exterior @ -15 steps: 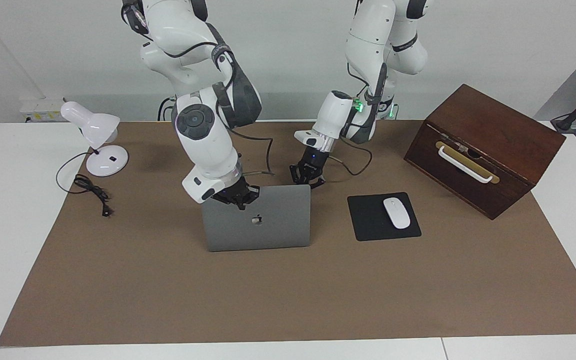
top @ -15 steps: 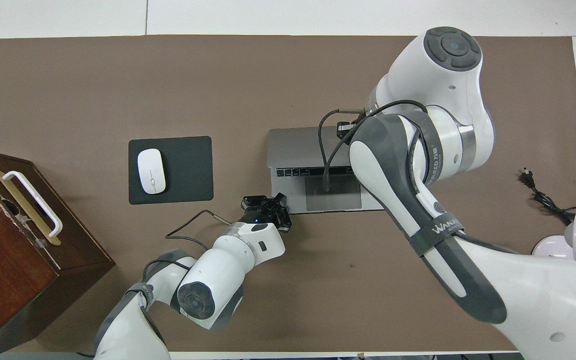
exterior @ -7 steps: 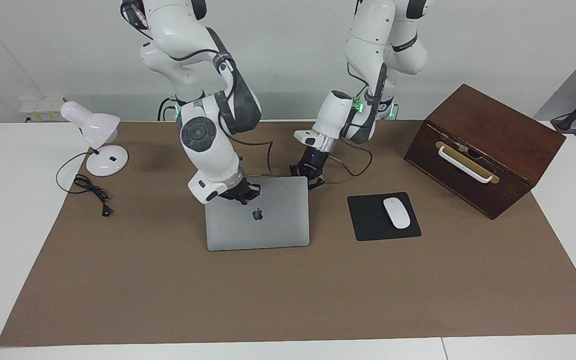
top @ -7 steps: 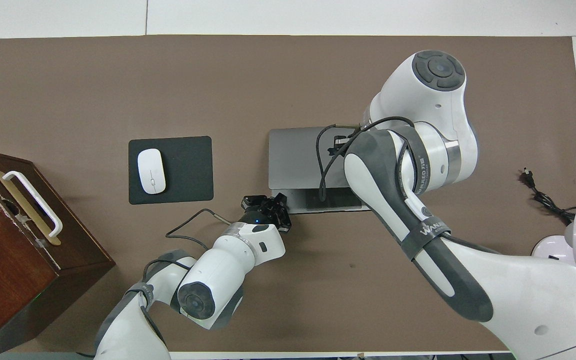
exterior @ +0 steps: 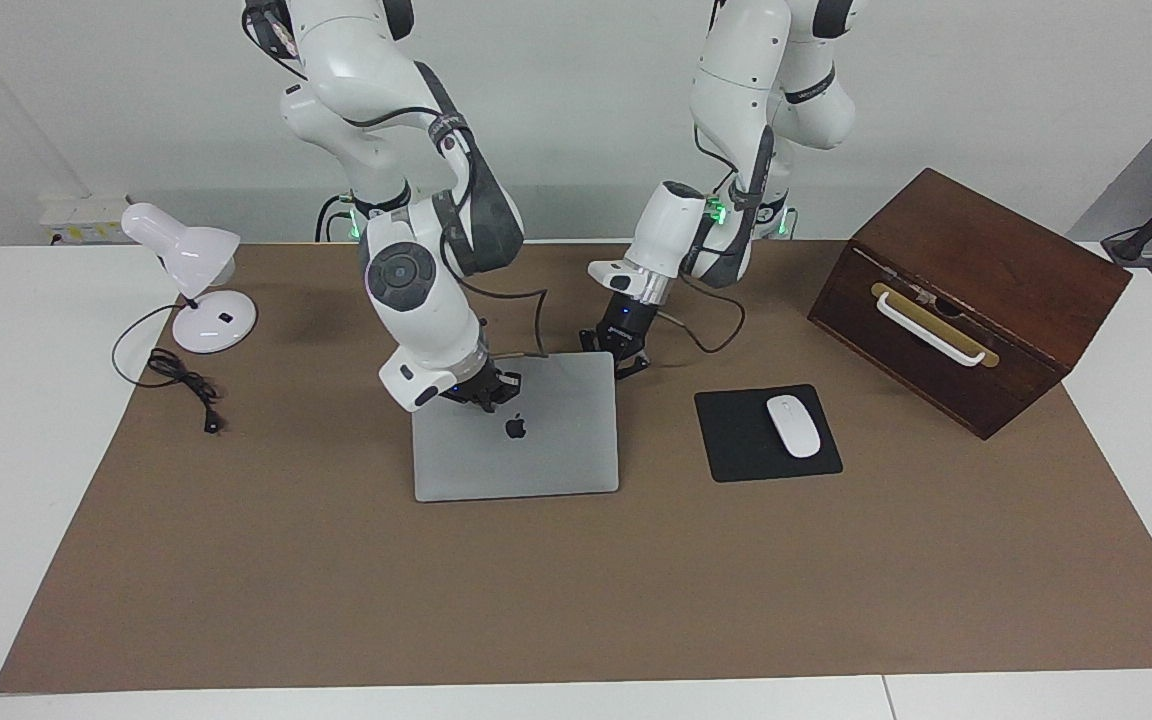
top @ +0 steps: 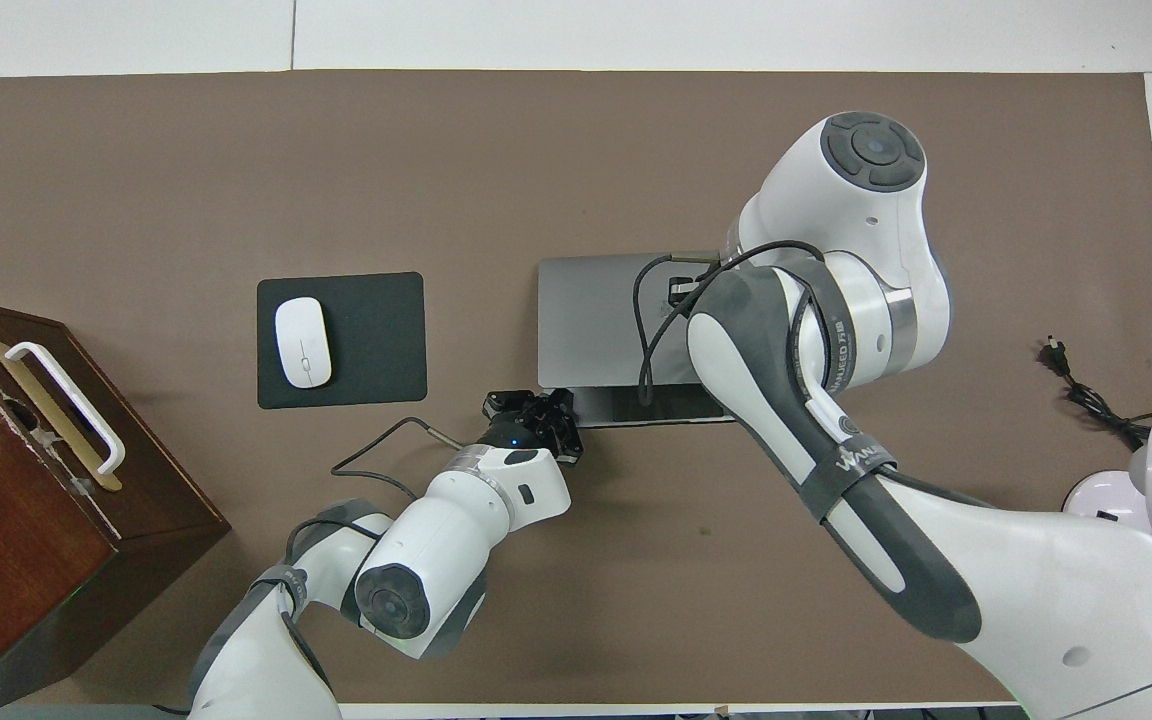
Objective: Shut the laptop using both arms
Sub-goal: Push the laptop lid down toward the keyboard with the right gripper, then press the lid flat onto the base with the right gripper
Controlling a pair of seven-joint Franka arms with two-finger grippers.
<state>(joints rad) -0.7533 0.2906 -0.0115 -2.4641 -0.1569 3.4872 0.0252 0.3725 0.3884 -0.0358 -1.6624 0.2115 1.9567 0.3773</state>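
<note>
- While the thin silver-grey laptop [exterior: 516,440] lies nearly closed mid-bench, the right claw [exterior: 484,392], fingertips together, presses its lid.
- Left claw [exterior: 626,352], pinched empty, sits at the laptop's robot-side corner.

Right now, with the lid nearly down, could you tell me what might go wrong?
1. The right hand presses on the laptop lid toward one end, so the lid may twist.
2. The left hand sits at the laptop's corner nearest the robots; the closing lid could pinch it.

Silver-grey laptop [exterior: 536,450], black mouse pad [exterior: 736,440], white mouse [exterior: 794,426], dark brown wooden box [exterior: 986,270].
</note>
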